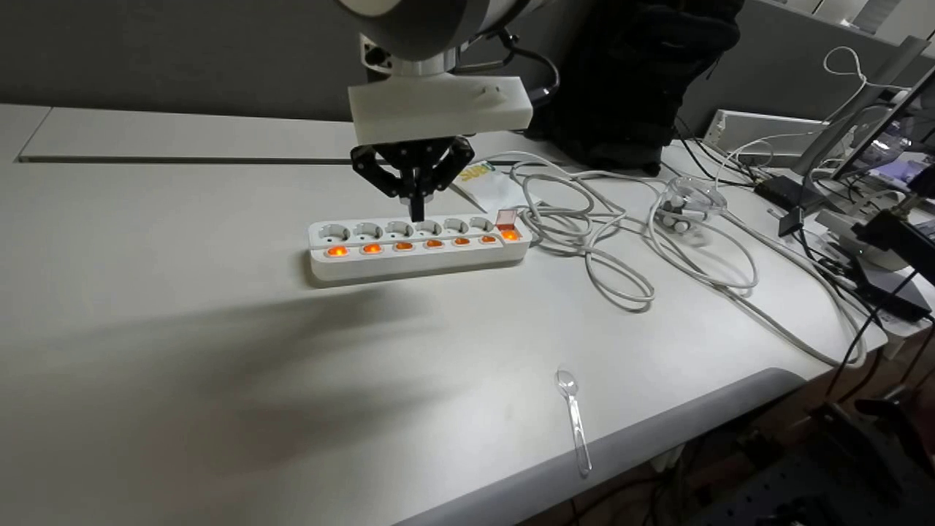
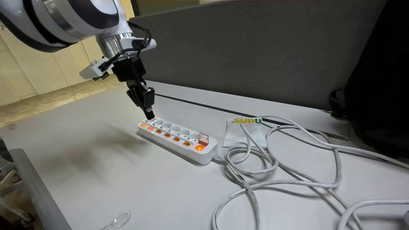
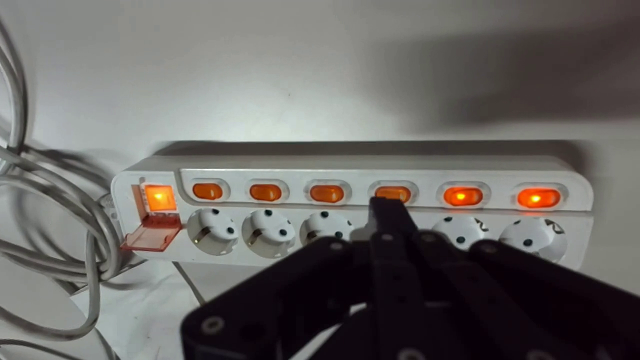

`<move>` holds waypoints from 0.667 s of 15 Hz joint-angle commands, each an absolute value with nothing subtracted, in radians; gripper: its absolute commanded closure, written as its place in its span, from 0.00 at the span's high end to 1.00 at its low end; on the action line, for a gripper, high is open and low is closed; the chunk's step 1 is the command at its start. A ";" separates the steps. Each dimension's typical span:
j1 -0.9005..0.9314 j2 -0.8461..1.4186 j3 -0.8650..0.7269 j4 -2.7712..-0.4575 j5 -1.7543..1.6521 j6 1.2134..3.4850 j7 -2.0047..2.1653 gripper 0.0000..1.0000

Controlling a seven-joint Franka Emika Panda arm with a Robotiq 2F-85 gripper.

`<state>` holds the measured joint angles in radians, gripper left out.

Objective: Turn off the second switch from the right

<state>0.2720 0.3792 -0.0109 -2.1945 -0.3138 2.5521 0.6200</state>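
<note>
While the Robotiq gripper (image 1: 417, 215) hangs over the white power strip (image 1: 420, 264) — fingers (image 3: 394, 216) together — in the wrist view the 2nd rocker switch from the right (image 3: 462, 196) glows orange, between the lit end switch (image 3: 539, 198) and the duller 3rd switch (image 3: 397, 192).

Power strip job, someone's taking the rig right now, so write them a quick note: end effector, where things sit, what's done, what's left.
End effector: shut, nothing seen in its grip, hovering above the power strip.
Things: counting in the wrist view, the second switch from the right is lit, as is the rightmost switch; the tip overlaps the edge of the third switch there.
Done: closed tip is over the power strip; the target is not yet off.
Left: probably shift toward that lit switch, press it, then check its glow goes out.
</note>
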 commanded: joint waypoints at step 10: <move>0.311 0.478 -0.019 -2.137 -0.237 2.583 0.626 0.00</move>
